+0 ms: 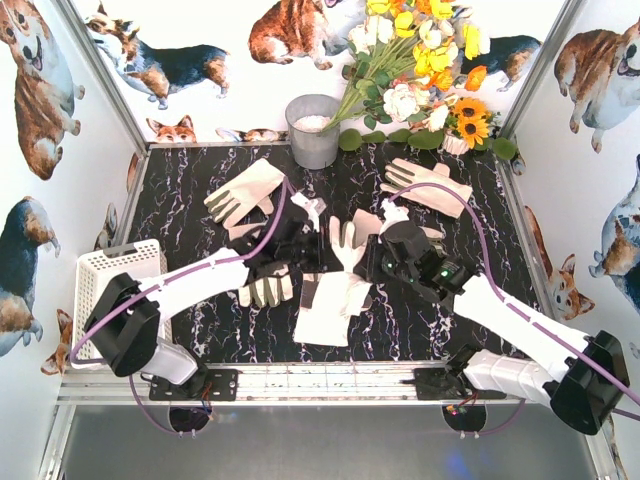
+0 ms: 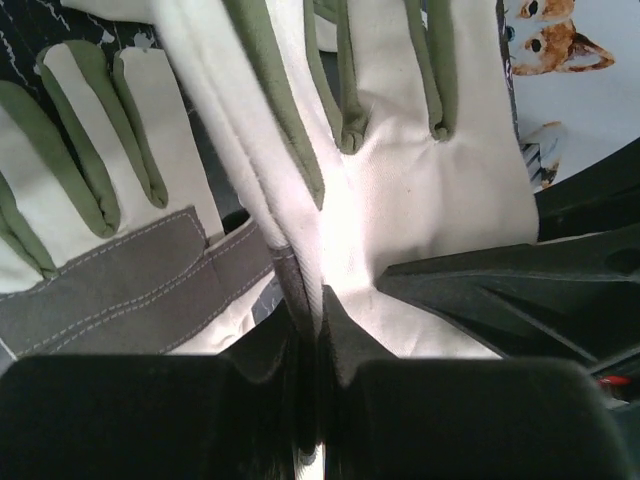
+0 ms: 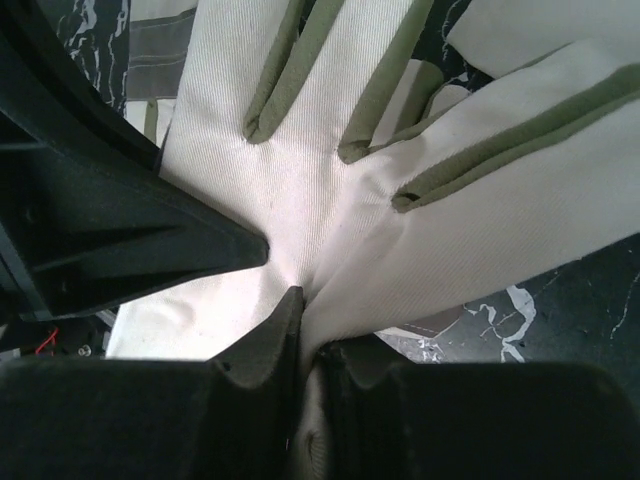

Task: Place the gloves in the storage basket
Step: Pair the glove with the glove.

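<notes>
Gripping one glove [image 1: 340, 290], left hand [image 2: 310, 310] and right hand [image 3: 305, 310] both clamped; storage basket [image 1: 100, 262] lies left of my left hand.

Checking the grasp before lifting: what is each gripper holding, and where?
Left gripper and right gripper each pinch a palm fold of the same glove.
</notes>
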{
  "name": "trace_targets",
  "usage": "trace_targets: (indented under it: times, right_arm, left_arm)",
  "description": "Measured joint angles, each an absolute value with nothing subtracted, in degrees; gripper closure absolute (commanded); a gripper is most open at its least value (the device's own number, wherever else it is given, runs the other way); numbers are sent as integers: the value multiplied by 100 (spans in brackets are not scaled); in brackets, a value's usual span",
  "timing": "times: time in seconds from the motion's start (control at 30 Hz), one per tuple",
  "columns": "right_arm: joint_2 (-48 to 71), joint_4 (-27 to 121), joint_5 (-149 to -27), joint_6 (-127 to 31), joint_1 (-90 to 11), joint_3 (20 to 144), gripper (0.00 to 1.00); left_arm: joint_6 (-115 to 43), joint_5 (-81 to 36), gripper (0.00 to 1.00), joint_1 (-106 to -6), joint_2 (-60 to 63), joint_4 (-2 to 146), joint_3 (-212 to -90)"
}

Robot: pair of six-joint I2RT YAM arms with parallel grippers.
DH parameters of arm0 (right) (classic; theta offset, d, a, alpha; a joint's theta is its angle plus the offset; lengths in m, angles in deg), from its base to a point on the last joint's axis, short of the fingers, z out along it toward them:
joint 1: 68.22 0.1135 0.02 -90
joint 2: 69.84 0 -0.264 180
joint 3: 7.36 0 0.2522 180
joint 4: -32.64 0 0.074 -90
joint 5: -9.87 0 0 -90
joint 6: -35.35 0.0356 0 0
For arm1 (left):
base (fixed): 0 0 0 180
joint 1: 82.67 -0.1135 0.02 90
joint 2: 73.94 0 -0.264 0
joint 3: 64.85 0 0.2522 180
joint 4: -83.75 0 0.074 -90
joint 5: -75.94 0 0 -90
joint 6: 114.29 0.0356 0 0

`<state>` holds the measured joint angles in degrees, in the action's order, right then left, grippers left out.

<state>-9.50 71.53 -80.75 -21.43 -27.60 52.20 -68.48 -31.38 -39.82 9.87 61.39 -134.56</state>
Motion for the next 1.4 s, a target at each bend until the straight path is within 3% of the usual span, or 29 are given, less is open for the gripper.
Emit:
trace_targets:
  times: [0.53,0.93,1.4]
  right_arm:
    - [-773,7365,-8340,-2139,-2749,4949,100]
    - [-655,6978,-8447,-2017,-2679,4698,100]
    - [401,6034,-8484,-1813,-2354,4525,100]
  left_arm:
    - [-7217,-1770,100,-3097,1000,7055,-12586]
    - [-7270,-1169,100,-2913,1000,6644,-12682]
    - [-7291,-662,100,-2887,948,6576,-12142]
